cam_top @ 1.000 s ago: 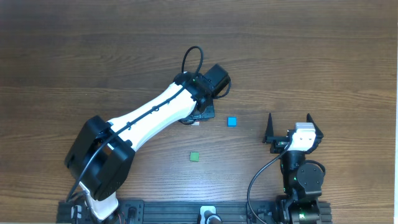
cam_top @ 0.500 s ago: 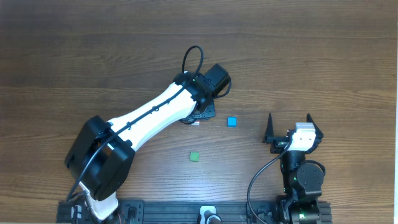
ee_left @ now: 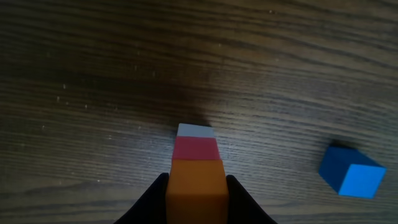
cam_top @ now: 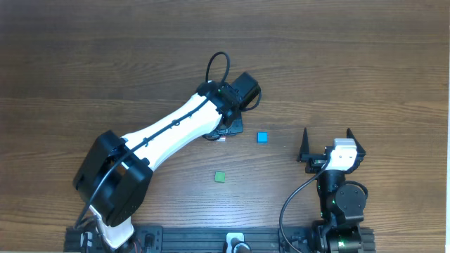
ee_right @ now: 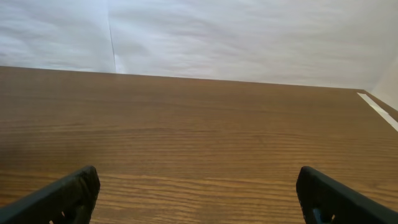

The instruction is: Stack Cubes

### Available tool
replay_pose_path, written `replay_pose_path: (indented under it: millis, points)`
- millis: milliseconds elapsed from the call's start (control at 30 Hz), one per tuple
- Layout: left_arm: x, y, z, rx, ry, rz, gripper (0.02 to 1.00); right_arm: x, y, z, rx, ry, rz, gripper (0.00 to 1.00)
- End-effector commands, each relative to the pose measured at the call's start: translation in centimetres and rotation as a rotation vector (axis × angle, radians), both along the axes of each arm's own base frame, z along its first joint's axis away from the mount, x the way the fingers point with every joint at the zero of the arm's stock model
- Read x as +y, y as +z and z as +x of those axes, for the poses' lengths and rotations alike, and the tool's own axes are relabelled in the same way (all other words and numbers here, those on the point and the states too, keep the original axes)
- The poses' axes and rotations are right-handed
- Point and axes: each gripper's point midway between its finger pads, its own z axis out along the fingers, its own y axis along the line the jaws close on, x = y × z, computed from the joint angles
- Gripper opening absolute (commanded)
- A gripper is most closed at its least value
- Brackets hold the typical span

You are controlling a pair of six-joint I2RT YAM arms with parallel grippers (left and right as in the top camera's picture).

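The left gripper (ee_left: 196,200) is clamped on the orange cube (ee_left: 196,182), one finger flat against each side face. Directly under it sit a red cube (ee_left: 195,149) and a pale grey cube (ee_left: 195,130), so the orange one looks set on that stack. The blue cube (ee_left: 351,172) lies near the gripper, off to one side on the table (ee_left: 93,62); the green cube (cam_top: 220,177) lies farther off, back toward the arm's base. The right gripper (ee_right: 199,196) hangs wide open, well apart from them all. These cubes look small, light, rigid and smooth-faced. I'd pinch two opposite flat faces near the middle, and gently, since a nudge could topple the stack.
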Motion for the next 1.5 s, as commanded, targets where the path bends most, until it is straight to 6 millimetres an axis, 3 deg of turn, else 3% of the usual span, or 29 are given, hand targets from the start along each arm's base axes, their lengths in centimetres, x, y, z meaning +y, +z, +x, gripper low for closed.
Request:
replay_pose_path:
  millis: [33, 833, 1133, 1367, 1433, 1500]
  points:
    - [0.76, -0.88, 0.1, 0.009, 0.004, 0.035, 0.117, 0.2, -0.18, -0.01, -0.001, 0.01, -0.005, 0.991]
    - [0.79, -0.86, 0.27, 0.001, 0.008, 0.038, 0.176, 0.2, -0.18, -0.01, -0.001, 0.01, -0.005, 0.991]
    - [0.79, -0.86, 0.26, 0.001, 0.008, 0.037, 0.373, 0.2, -0.18, -0.01, -0.001, 0.01, -0.005, 0.991]
    - [0.79, -0.86, 0.26, 0.001, 0.008, 0.037, 0.465, 0.2, -0.18, -0.01, -0.001, 0.01, -0.005, 0.993]
    - [0.76, -0.84, 0.29, -0.001, 0.009, 0.036, 0.518, 0.2, -0.18, -0.01, -0.001, 0.01, -0.005, 0.993]
    - [0.67, -0.73, 0.36, -0.005, 0.009, 0.031, 0.63, 0.2, -0.18, -0.01, -0.001, 0.01, -0.005, 0.993]
